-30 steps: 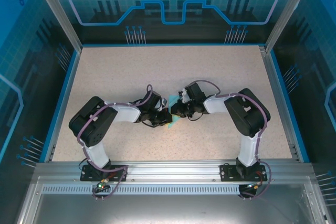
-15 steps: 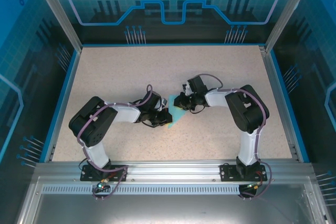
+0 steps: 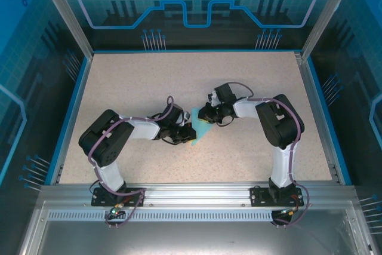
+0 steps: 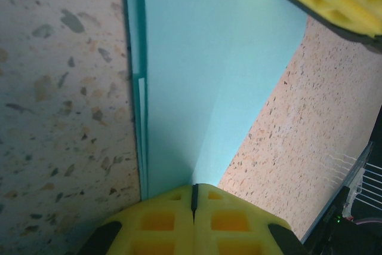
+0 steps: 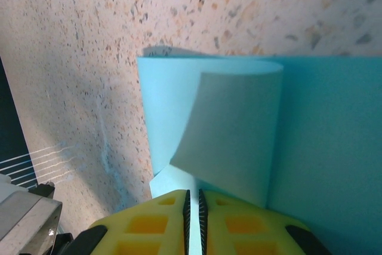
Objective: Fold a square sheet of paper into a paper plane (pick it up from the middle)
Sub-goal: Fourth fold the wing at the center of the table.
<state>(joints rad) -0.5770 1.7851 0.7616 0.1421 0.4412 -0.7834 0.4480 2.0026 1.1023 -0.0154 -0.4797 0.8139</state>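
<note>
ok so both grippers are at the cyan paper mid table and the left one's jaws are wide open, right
Not open: the left gripper has its jaws shut tight, as the left wrist view shows. The rest holds: it and the right gripper are both at the cyan paper.

Matt paper, speckled matt tabletop

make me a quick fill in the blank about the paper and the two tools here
1. The pads of the left tool and the right tool are ____ in colour.
2. The left tool's jaws are ____ on the sheet of paper.
3. Seen from above, the sheet of paper lies ____ the two tools.
Missing words: yellow; shut; between.
</note>
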